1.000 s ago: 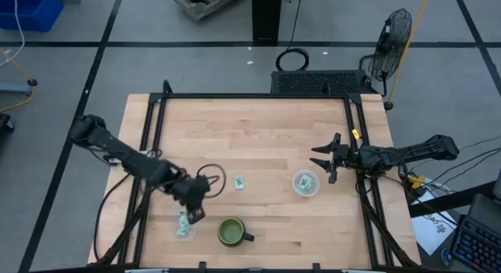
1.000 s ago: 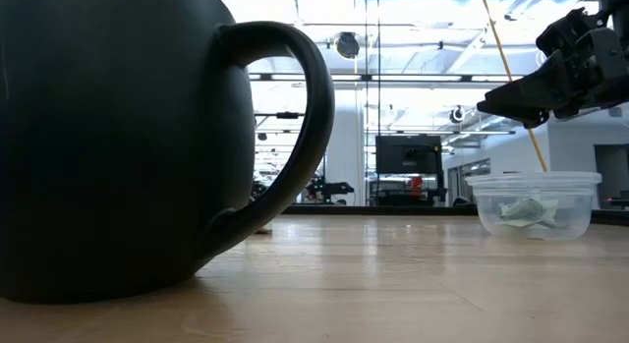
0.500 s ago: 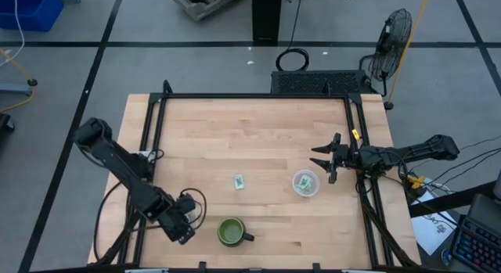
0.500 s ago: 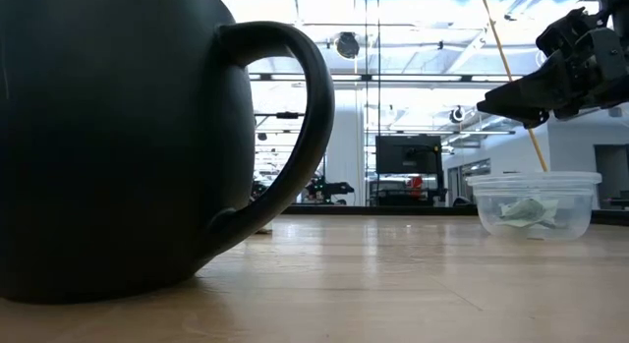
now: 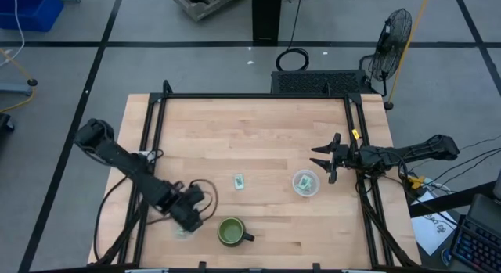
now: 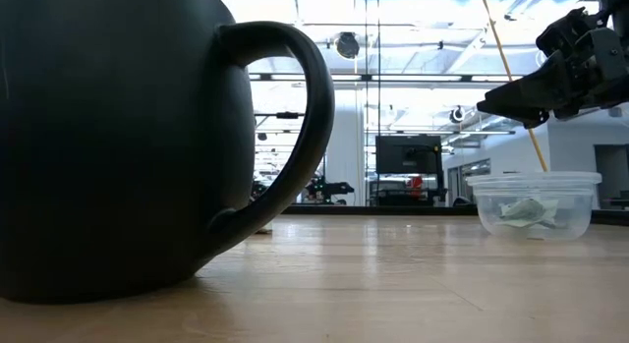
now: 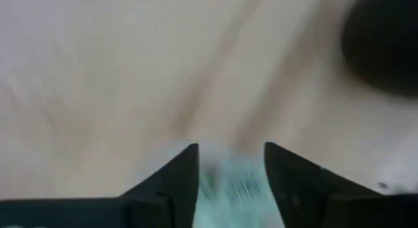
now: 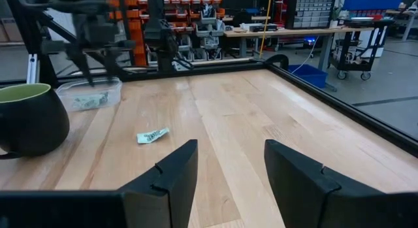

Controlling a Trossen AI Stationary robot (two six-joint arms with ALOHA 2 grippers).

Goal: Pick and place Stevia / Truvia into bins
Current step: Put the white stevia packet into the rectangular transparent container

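Observation:
My left gripper (image 5: 192,217) points down at the near left of the table, open, over a clear cup (image 8: 88,94) that holds pale green packets. The left wrist view shows blurred packets (image 7: 230,185) between and beyond its fingers (image 7: 186,169). A second clear cup (image 5: 305,182) with packets stands at the right. One loose packet (image 5: 239,181) lies flat on the wood between the cups. My right gripper (image 5: 329,159) waits open and level just right of the second cup.
A dark green mug (image 5: 231,231) stands right of the left cup near the front edge and fills the left half of the low view (image 6: 118,137). A black frame rail (image 5: 254,96) borders the table. The wood in the table's far half is bare.
My left gripper has swung from beside the near-left cup toward the table's near edge and down, then a little back toward the mug. It now stands over the cup and hides most of it. My right arm has kept still.

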